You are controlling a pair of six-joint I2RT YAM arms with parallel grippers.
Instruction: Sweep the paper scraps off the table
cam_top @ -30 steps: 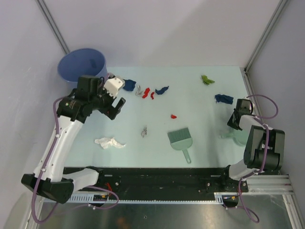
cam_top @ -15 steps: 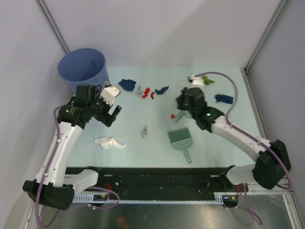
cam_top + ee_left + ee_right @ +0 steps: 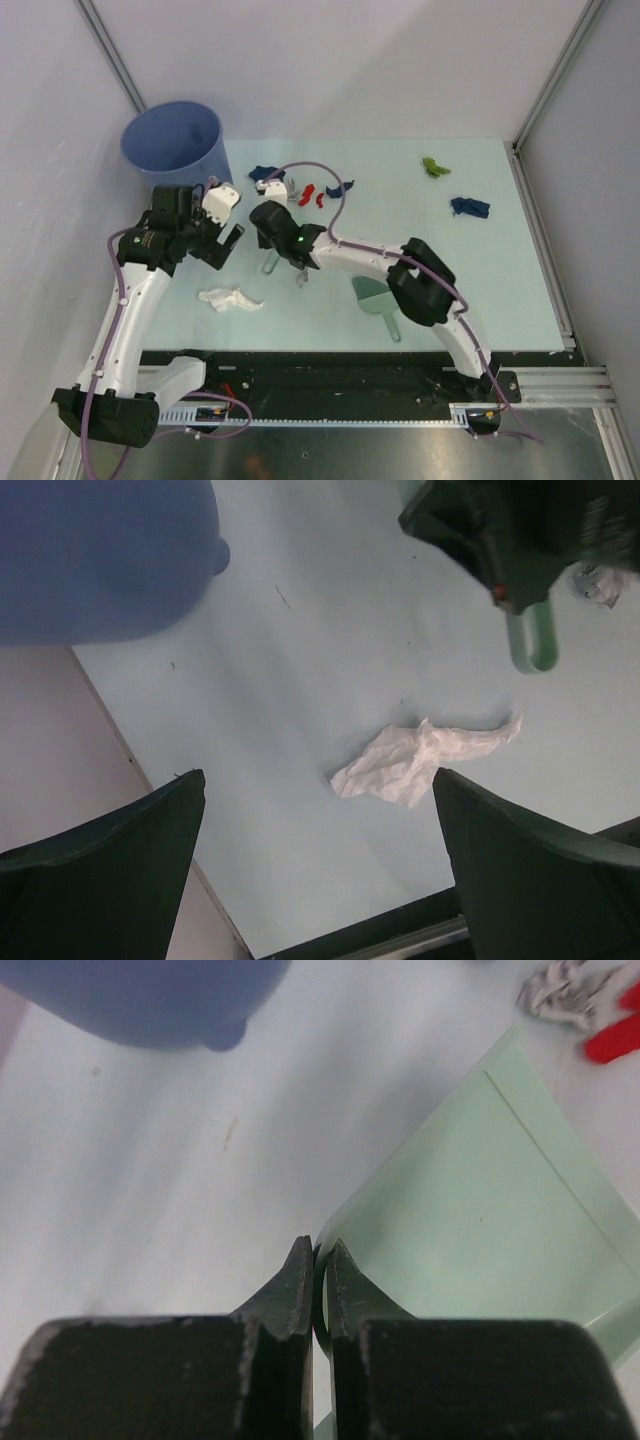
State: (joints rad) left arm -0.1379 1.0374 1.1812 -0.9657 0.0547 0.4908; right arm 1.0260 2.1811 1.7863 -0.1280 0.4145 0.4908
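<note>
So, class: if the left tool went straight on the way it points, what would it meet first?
Probably the white paper scrap on the table, lying ahead of the left tool; depth is unclear.

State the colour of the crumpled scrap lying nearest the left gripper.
White. The paper scrap shows best in the left wrist view.

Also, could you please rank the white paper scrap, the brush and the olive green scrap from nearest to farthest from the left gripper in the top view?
Measured from the left gripper:
1. the white paper scrap, just below it, toward the near edge.
2. the brush, well off to its right, also near the front.
3. the olive green scrap, farthest, at the back right.
</note>
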